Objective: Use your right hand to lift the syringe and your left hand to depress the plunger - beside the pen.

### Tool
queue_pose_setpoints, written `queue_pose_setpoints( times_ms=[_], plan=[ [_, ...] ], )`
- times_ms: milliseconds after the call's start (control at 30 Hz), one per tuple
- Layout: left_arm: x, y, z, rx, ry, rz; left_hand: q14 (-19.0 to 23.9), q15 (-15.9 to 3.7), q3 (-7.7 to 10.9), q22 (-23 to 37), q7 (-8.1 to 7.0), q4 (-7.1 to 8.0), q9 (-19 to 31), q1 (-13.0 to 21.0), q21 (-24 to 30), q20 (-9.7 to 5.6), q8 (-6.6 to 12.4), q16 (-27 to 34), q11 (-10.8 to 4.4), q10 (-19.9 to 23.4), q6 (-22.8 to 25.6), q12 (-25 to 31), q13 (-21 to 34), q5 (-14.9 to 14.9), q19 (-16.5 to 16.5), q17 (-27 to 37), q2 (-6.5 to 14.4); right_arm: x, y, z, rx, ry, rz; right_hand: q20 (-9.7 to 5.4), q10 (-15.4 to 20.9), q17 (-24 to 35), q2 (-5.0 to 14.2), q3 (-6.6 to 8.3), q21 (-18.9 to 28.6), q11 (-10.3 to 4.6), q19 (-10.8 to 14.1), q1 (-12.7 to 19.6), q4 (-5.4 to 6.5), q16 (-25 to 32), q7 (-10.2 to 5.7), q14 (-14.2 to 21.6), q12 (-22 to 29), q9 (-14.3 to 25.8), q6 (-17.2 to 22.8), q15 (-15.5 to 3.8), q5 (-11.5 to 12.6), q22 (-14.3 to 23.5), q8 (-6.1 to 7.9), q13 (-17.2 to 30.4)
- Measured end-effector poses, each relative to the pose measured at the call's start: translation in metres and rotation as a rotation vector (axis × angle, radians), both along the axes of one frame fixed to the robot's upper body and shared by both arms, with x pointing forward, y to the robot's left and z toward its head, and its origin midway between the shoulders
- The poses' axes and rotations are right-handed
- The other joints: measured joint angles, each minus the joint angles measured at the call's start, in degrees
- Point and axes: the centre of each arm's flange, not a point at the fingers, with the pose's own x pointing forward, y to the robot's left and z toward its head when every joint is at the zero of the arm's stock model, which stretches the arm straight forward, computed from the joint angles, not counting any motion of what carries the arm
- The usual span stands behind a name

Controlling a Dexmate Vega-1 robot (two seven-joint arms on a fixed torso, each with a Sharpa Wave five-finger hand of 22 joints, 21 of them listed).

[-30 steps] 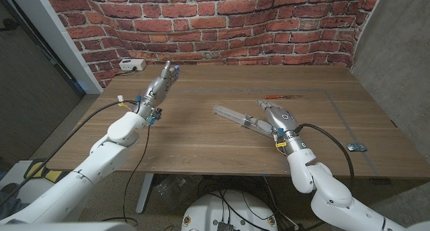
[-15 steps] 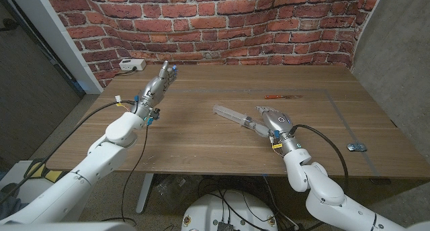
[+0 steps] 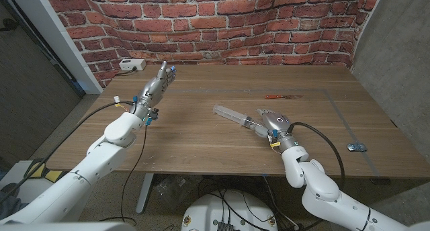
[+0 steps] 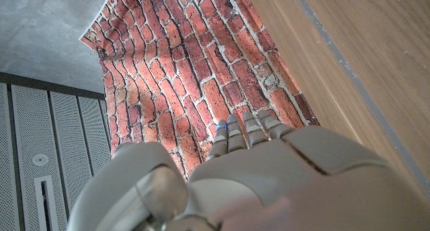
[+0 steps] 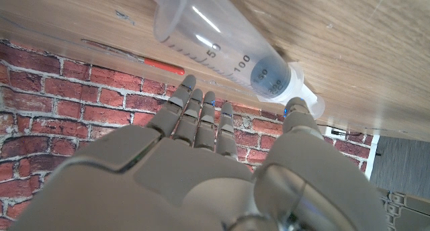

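My head camera looks down from above my shoulders onto the brown wooden table (image 3: 201, 133), facing the red brick wall (image 3: 222, 26) across the frame's top; my arms enter from the bottom corners. My left wrist camera sits close behind my grey left hand (image 4: 262, 170), aimed along it at that same wall, with table boards at upper right. My right wrist camera sits close behind my grey right hand (image 5: 201, 164), very near the clear plastic syringe (image 5: 222, 46), which also lies mid-frame in the head view.
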Motion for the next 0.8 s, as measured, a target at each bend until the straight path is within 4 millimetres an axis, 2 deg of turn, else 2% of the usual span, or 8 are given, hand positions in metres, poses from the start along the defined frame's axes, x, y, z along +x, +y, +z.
queue_pose_setpoints(
  times_ms=[100, 267, 667, 800],
  plan=[
    [0.0007, 0.0008, -0.0006, -0.003, 0.002, 0.001, 0.69, -0.10, 0.00, 0.00, 0.02, 0.00, 0.00, 0.00, 0.24, -0.31, 0.00, 0.00, 0.05, 0.62, 0.02, 0.00, 0.00, 0.00, 0.76, 0.00, -0.01, 0.0023, -0.0011, -0.0004, -0.006, 0.029, -0.013, -0.21, 0.00, 0.00, -0.25, 0.38, 0.50, 0.00, 1.60, 0.70, -0.08, 0.23, 0.00, 0.69, 0.00, 0.00, 0.00, -0.08, 0.00, 0.00, 0.00, 0.00],
    [0.0014, 0.0016, -0.0013, -0.006, 0.005, 0.002, 1.16, 0.03, 0.00, 0.00, 0.31, 0.00, 0.00, 0.00, 0.39, -0.02, 0.00, 0.00, -0.19, 0.86, 0.31, 0.00, 0.00, 0.00, 1.24, 0.00, -0.01, 0.0031, 0.0002, 0.0010, -0.016, 0.054, -0.020, -0.63, 0.33, 0.00, -1.13, 0.38, 0.81, -0.32, 2.82, 1.83, -0.08, 0.23, 0.35, 1.85, 0.00, 0.00, 0.35, -0.61, 0.00, 0.00, 0.00, 0.00],
    [0.0027, 0.0024, -0.0030, -0.018, 0.009, 0.003, 1.48, -0.28, 0.00, 0.00, 0.31, 0.00, -0.01, 0.00, 0.39, -0.01, 0.00, 0.00, -0.19, 0.85, 0.31, 0.00, 0.00, 0.00, 1.24, 0.00, -0.02, 0.0028, 0.0036, 0.0043, -0.041, 0.092, -0.046, -1.10, 2.48, 0.15, -2.76, 1.18, 1.43, -1.42, 4.74, 5.62, -0.57, 0.68, 0.12, 4.17, 0.71, -0.12, 1.79, -1.13, 0.27, -0.01, 0.69, -0.01],
    [0.0035, 0.0027, -0.0046, -0.022, 0.014, 0.003, 1.48, -0.28, 0.00, 0.00, 0.31, 0.00, 0.00, 0.00, 0.39, -0.21, 0.00, 0.00, -0.19, 0.85, 0.31, 0.00, 0.00, 0.00, 1.44, 0.00, -0.02, 0.0029, 0.0043, 0.0043, -0.046, 0.105, -0.055, -1.26, 3.43, 0.15, -3.13, 1.49, 1.66, -1.57, 5.72, 6.82, -0.40, 0.68, 0.71, 5.34, 0.96, -0.15, 2.46, -1.66, 0.27, -0.01, 0.69, -0.01]
  ],
)
